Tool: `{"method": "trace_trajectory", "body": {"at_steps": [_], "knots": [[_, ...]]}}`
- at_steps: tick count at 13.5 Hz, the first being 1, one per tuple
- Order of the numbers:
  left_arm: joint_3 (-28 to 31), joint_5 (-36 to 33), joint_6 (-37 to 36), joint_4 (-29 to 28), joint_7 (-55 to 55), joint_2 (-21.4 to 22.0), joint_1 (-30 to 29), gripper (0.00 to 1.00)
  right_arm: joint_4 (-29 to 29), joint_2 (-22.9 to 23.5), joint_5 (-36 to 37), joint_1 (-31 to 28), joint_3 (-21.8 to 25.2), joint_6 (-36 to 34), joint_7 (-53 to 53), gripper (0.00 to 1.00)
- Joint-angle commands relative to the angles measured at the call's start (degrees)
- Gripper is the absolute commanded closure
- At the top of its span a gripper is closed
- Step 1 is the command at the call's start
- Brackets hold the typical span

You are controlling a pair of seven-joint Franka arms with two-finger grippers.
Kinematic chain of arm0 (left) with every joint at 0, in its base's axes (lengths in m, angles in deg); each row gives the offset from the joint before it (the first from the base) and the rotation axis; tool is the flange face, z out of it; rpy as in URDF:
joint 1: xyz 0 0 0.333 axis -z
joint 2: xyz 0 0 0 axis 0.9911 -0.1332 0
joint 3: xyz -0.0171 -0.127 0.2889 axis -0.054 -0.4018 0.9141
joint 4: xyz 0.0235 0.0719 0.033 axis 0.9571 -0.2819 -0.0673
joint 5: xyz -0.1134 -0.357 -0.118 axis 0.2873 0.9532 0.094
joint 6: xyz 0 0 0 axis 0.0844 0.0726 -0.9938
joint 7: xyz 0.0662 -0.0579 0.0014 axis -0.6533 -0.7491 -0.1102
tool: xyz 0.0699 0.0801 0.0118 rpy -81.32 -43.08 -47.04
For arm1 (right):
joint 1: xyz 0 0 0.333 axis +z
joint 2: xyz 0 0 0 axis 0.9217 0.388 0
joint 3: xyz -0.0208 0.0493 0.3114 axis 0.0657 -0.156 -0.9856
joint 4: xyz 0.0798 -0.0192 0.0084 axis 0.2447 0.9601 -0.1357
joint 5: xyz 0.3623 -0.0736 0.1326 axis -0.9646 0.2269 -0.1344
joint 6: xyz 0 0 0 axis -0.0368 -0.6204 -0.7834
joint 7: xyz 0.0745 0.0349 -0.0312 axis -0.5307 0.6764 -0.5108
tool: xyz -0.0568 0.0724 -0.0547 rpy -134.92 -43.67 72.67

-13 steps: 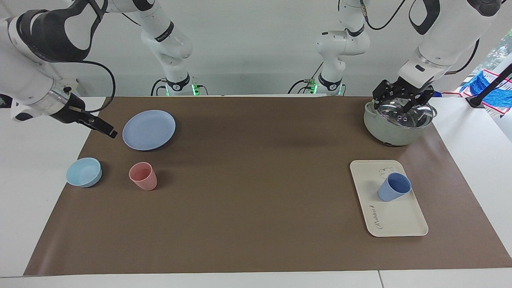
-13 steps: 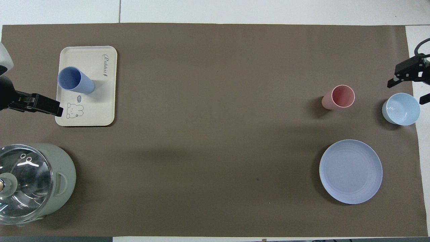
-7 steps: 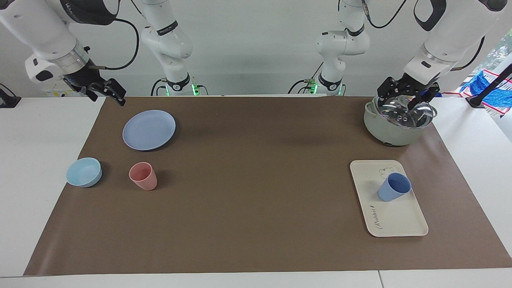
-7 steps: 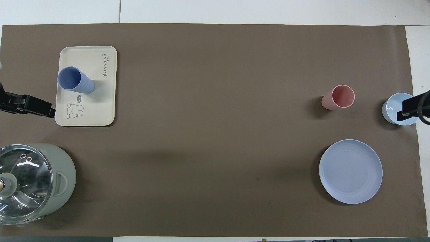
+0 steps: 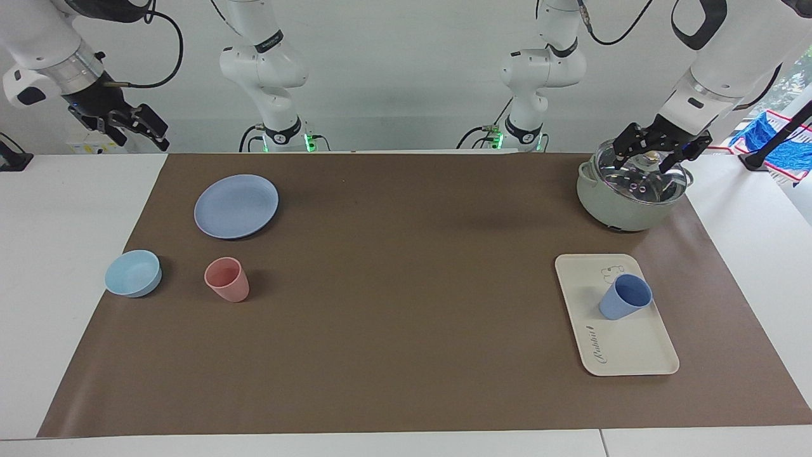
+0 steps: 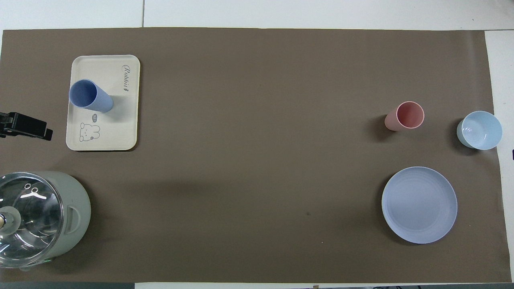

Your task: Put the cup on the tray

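At the left arm's end of the bench (image 5: 406, 406), the cup (image 5: 625, 297) stands upright on the tray (image 5: 625, 349), on the half of the tray nearer the robots, beside the bear drawing. Left tool (image 5: 660, 147): raised about over the tray's edge by the lidded pot (image 5: 618, 203), fingers spread apart, holding nothing. Right tool (image 5: 133, 124): raised over the mat, near the plate (image 5: 236, 206); fingers apart, empty. Pink cup (image 5: 227, 279) and bowl (image 5: 133, 273) sit side by side at the right arm's end, farther from the robots than the plate.
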State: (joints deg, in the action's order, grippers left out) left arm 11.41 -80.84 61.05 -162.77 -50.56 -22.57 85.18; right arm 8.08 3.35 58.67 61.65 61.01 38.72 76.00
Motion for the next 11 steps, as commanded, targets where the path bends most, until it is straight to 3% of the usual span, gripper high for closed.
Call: {"method": "trace_trajectory", "body": {"at_steps": [1,5,7,11], "knots": [[0.3,-0.4,0.7,-0.9,-0.5,1.1,0.5,0.0,0.7,0.6,0.9,2.4,0.5,1.0,2.9,0.0],[0.3,-0.4,0.1,-1.1,-0.6,1.2,0.8,0.0,0.2,1.6,0.9,2.5,-1.9,2.3,2.0,0.0],[0.3,-0.4,0.3,-1.1,-0.6,1.2,0.6,0.0,-2.9,2.3,0.9,3.4,-2.0,1.9,-0.8,0.0],[0.3,-0.2,2.8,-0.9,-0.3,1.1,0.4,0.0,-3.8,1.0,0.9,5.1,-2.1,2.6,-0.5,0.0]]}}
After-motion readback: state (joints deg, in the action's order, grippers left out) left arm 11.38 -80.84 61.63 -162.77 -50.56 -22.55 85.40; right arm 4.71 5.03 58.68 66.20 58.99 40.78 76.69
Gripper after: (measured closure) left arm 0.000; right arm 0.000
